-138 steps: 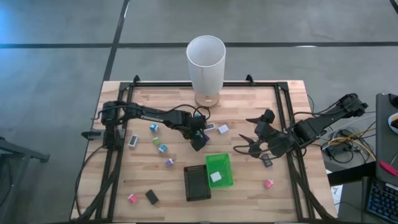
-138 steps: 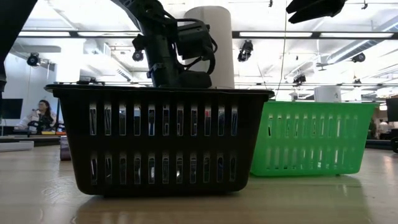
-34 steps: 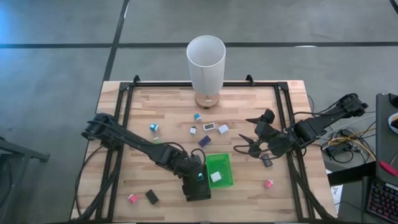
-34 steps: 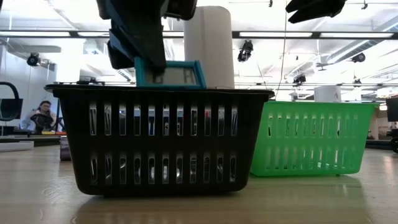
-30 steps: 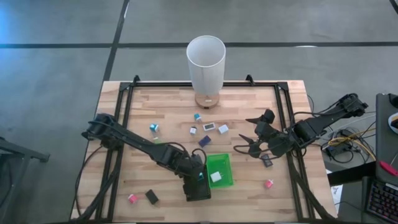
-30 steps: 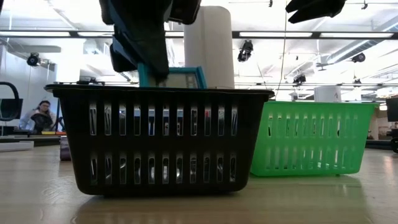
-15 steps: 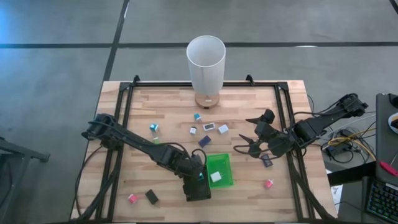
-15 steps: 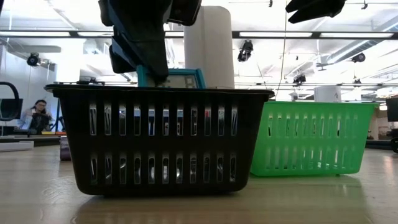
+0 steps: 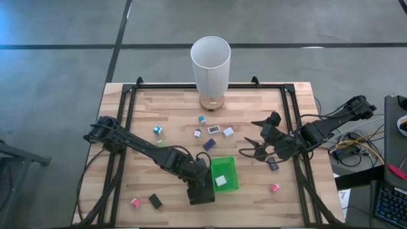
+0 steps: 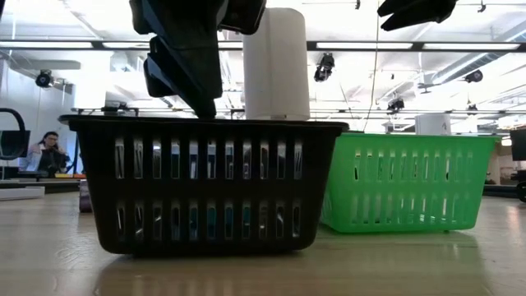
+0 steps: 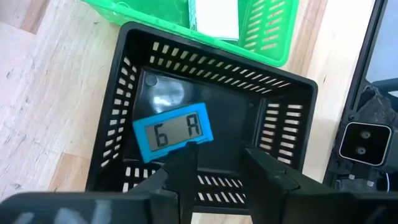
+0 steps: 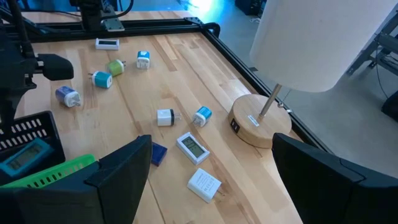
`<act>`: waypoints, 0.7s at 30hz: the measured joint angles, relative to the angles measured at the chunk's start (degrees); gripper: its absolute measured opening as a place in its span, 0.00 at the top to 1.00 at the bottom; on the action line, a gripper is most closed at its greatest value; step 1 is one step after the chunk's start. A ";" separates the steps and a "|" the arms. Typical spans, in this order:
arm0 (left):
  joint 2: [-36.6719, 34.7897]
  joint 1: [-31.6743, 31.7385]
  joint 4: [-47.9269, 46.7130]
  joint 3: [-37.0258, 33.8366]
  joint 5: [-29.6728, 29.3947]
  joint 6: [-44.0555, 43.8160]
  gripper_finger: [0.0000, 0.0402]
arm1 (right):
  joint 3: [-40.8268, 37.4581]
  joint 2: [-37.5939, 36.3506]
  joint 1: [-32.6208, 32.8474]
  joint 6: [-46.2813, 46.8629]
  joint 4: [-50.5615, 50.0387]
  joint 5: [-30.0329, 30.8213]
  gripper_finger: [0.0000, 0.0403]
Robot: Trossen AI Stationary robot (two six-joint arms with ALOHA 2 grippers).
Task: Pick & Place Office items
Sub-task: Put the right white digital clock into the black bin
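A teal item with a small grey display (image 11: 173, 132) lies flat on the floor of the black basket (image 11: 277, 124), and shows through the basket's slots (image 10: 223, 222) in the low view. My left gripper (image 11: 221, 171) hangs just above that basket (image 9: 203, 198), pointing steeply down. It is open, and its fingertips are at rim height (image 10: 197, 99), clear of the item. The green basket (image 9: 232, 166) beside it holds a white block (image 9: 220, 181). My right gripper (image 9: 254, 143) waits open above the table's right part. Other office items (image 9: 213, 129) lie loose on the wood.
A tall white cylinder (image 9: 210, 63) stands on a round wooden base at the far edge. Loose items lie mid-table (image 9: 157, 130), near the front left (image 9: 155, 201) and at the front right (image 9: 275, 187). Black frame rails (image 9: 124, 121) run along the table's sides.
My left gripper has let go of the teal display item. The item was held at the black basket's rim and has dropped to the basket's floor. The black basket has shifted a little in the low view. Only my left arm has moved.
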 joint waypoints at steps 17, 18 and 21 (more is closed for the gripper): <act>-1.03 3.53 -24.21 0.00 -1.53 1.87 0.75 | 0.00 0.00 0.00 0.00 0.00 -0.02 0.19; -1.10 3.53 -24.44 0.00 -1.73 1.87 0.75 | 0.00 0.00 0.00 0.00 0.00 -0.02 0.19; -1.16 3.51 -24.42 0.00 -1.81 1.91 0.75 | -0.17 0.00 0.01 0.01 0.00 -0.02 0.19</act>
